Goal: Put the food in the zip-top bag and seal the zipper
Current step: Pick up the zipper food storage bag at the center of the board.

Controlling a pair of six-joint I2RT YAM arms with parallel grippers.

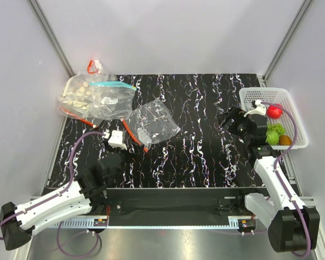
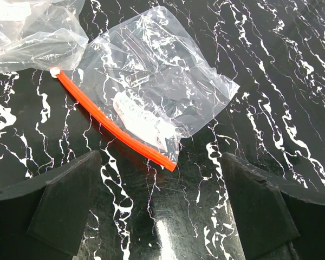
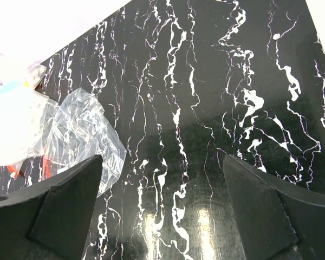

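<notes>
The clear zip-top bag [image 1: 153, 122] lies flat and empty left of the table's middle, its red-orange zipper [image 1: 134, 135] along the near-left edge. The food rests in a white basket [image 1: 251, 95] at far right: a red fruit [image 1: 274, 111], green pieces [image 1: 275, 132] and a brown-orange ball [image 1: 285, 140]. My left gripper [image 1: 125, 156] hovers open just short of the zipper's near end [image 2: 170, 165], fingers [image 2: 70, 200] empty; the bag [image 2: 151, 81] spreads ahead of it. My right gripper [image 1: 227, 118] stands open and empty beside the basket, facing the bag [image 3: 81, 135].
Two other clear bags [image 1: 95, 97] are piled at the far left corner, one with a teal strip and one holding pale beige pieces. White walls close the table on three sides. Black marbled tabletop [image 1: 195, 151] lies between the arms.
</notes>
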